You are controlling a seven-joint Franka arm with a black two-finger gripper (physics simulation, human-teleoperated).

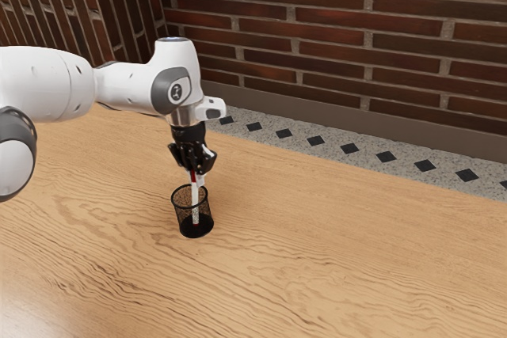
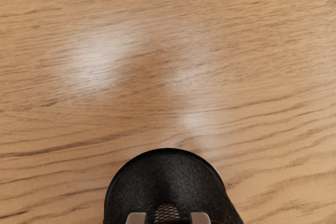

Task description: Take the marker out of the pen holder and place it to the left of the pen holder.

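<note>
Gripper (image 1: 196, 176) held marker (image 1: 195, 197) upright in pen holder (image 1: 184, 222).
Straight lift past the rim (image 2: 168, 150) was advised before sideways travel.

Wooden table (image 1: 341, 251), 1 pen holder (image 1: 184, 213)

The pen holder (image 1: 184, 220) stands on the bench (image 1: 356, 259), left of centre in the exterior view, with the marker (image 1: 196, 205) upright in it and the pincer (image 1: 196, 172) at the marker's top; behind the bench, upper right, rises a wall (image 1: 333, 25).
</note>
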